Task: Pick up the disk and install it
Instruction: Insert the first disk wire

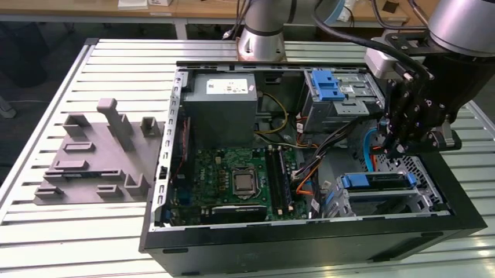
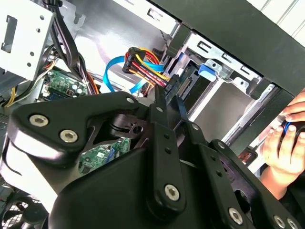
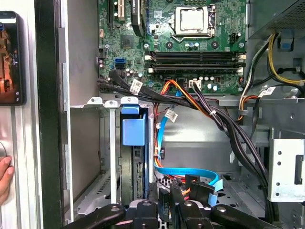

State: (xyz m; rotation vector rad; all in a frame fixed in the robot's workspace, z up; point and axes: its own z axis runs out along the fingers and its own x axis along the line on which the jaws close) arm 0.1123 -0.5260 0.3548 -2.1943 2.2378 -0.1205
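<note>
Clearly, the claw is held inside the open computer case, with its fingers drawn close together and nothing seen between them. Just beyond the fingertips, the disk is found seated on edge in the lower drive cage, toward the case front. Its blue carrier is pointed outward, and its long axis is laid along the cage slot. Orange and blue cables are passed close beside the claw.

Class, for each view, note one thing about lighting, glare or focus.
Exterior view: even overhead light, soft glare on the slatted table. Second wrist view: the gripper looms close, dark and soft-edged. First wrist view: the circuit board is bright and crisp.
</note>
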